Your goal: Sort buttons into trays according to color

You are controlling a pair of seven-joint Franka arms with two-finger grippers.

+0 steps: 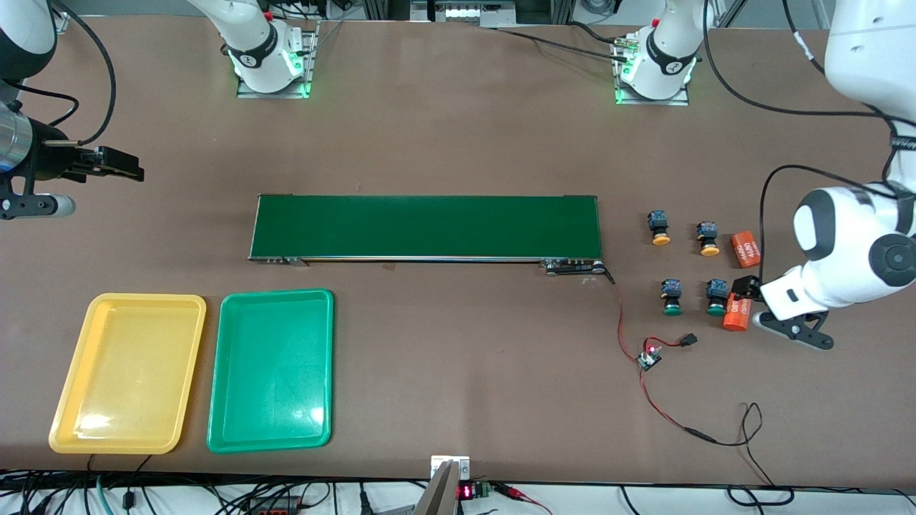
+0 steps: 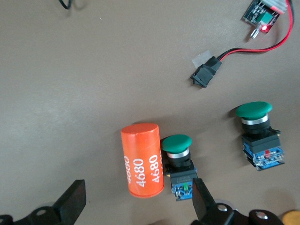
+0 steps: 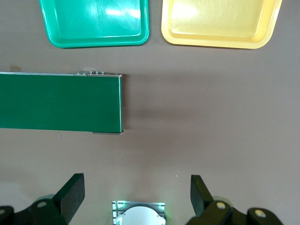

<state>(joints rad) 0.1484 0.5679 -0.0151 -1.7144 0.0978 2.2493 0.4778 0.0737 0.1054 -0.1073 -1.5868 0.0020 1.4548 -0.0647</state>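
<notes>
Two buttons with yellow-orange caps (image 1: 659,227) (image 1: 708,237) and two with green caps (image 1: 671,297) (image 1: 716,297) stand on the table at the left arm's end. My left gripper (image 1: 755,304) is open and empty, over an orange cylinder (image 1: 736,313) and the green-capped button beside it. In the left wrist view my left gripper (image 2: 138,202) is open above that cylinder (image 2: 143,159) and button (image 2: 179,161); the other green button (image 2: 258,133) is off to one side. My right gripper (image 1: 132,170) waits open and empty at the right arm's end. The yellow tray (image 1: 129,372) and green tray (image 1: 272,368) are empty.
A long dark-green conveyor belt (image 1: 426,227) crosses the table's middle. A second orange cylinder (image 1: 745,248) lies beside the yellow-capped buttons. A small circuit board (image 1: 650,357) with red and black wires lies nearer the camera than the green buttons. The right wrist view shows my right gripper (image 3: 138,194), both trays (image 3: 96,23) (image 3: 220,23) and the belt's end (image 3: 61,103).
</notes>
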